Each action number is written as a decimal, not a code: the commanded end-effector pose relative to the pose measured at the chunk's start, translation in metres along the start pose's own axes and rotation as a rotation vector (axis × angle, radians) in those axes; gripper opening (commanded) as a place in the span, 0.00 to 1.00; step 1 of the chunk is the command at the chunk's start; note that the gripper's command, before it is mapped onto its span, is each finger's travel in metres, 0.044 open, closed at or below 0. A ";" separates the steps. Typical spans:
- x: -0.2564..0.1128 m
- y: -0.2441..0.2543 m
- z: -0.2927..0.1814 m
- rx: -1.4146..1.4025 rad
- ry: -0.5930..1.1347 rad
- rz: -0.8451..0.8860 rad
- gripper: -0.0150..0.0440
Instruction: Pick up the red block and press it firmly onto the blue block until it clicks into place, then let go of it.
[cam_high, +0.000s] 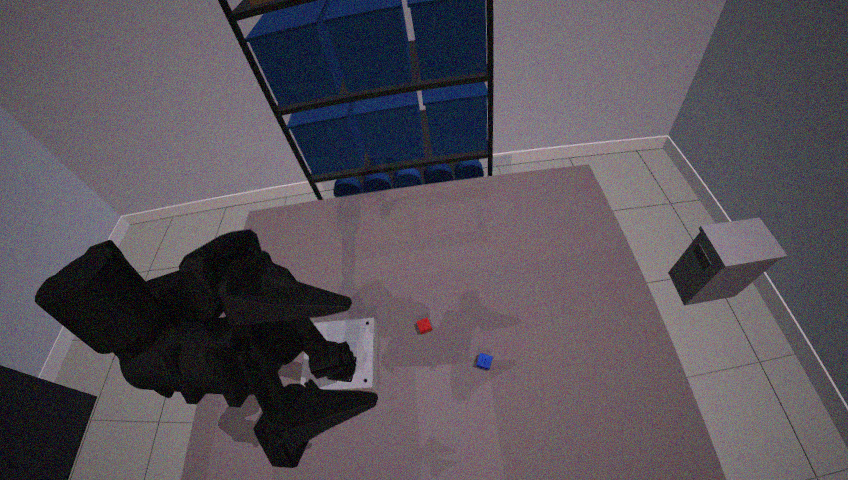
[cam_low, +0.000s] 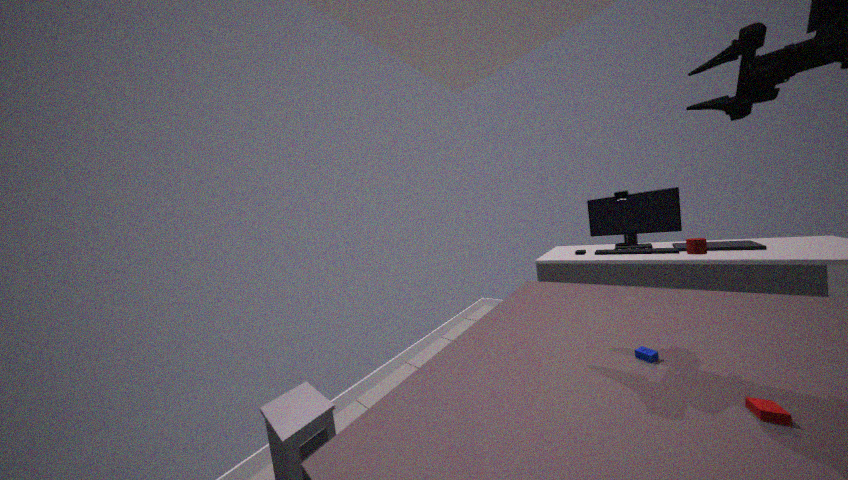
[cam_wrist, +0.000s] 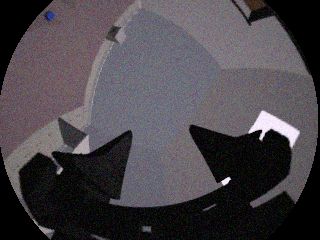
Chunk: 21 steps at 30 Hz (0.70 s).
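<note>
From the top, the jaws of the gripper (cam_high: 364, 350) (cam_low: 687, 91) (cam_wrist: 161, 128) stand wide apart with nothing between them. The red block (cam_high: 423, 325) (cam_low: 768, 411) lies on the table (cam_high: 565, 249) (cam_low: 505, 404) (cam_wrist: 45, 65), out past the fingertips and near them in this view. The blue block (cam_high: 484, 361) (cam_low: 646, 354) (cam_wrist: 50, 15) lies on the table too, farther out from the jaws than the red one, and the two blocks are apart. A pale plate (cam_high: 370, 356) shows partly beneath the jaws. Nothing is seen standing between the jaws and the red block.

In the exterior view, the open jaws hang high above the table, with both blocks well below them. The red block is nearer this view than the blue. A desk (cam_low: 714, 252) with a monitor (cam_low: 634, 212) and a red mug (cam_low: 696, 245) is beyond the table, lower in the picture than the jaws.

In the wrist view, the fingers are spread, with only wall seen between them. The blue block shows well off to the upper left of the jaws; the red block cannot be made out.
</note>
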<state>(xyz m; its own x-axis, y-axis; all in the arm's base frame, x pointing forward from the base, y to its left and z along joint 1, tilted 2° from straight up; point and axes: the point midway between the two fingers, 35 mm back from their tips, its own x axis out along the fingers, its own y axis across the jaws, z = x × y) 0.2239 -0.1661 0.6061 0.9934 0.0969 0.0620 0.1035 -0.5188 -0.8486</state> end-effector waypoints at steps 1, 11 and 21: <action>0.000 0.000 0.000 0.000 0.000 0.000 0.98; 0.079 0.065 0.049 0.683 -0.119 0.096 1.00; 0.148 0.135 0.181 1.335 -0.225 0.479 1.00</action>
<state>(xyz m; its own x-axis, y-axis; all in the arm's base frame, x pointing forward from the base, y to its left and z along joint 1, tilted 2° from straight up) 0.3648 -0.0962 0.4417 0.9197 0.3007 -0.2524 -0.3807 0.5259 -0.7606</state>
